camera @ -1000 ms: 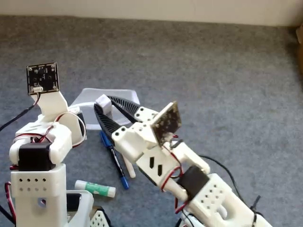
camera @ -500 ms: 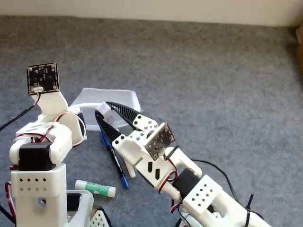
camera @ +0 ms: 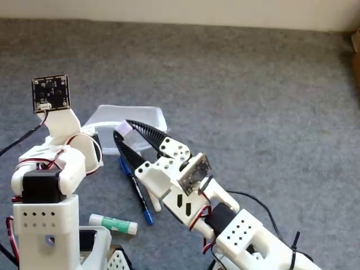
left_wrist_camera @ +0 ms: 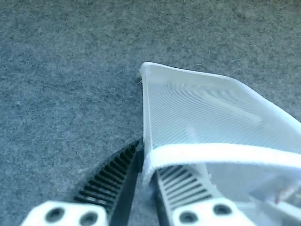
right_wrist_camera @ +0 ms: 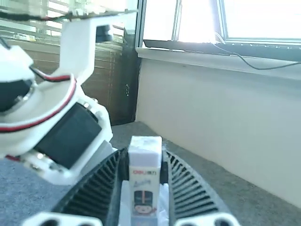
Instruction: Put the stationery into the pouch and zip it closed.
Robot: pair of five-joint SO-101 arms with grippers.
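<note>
A white mesh pouch (camera: 126, 115) lies open on the grey carpet. My left gripper (left_wrist_camera: 146, 162) is shut on the pouch's (left_wrist_camera: 202, 113) white rim and holds the mouth up; in the high view it (camera: 97, 142) sits at the pouch's near left edge. My right gripper (camera: 121, 133) is shut on a white eraser (camera: 122, 129), held just over the pouch's near edge. In the right wrist view the eraser (right_wrist_camera: 143, 183) stands upright between the black ribbed fingers (right_wrist_camera: 188, 188). A blue pen (camera: 135, 188) and a green-labelled glue stick (camera: 112, 224) lie on the carpet between the two arms.
A short white stick (camera: 153, 202) lies beside the blue pen. The left arm's body (right_wrist_camera: 56, 122) looms close in front of the right gripper. Open carpet (camera: 253, 101) stretches to the right and back, ending at a pale wall (camera: 197, 11).
The right arm has dropped a little, with its wrist turned. The eraser has come down slightly toward the pouch. The left arm has kept still.
</note>
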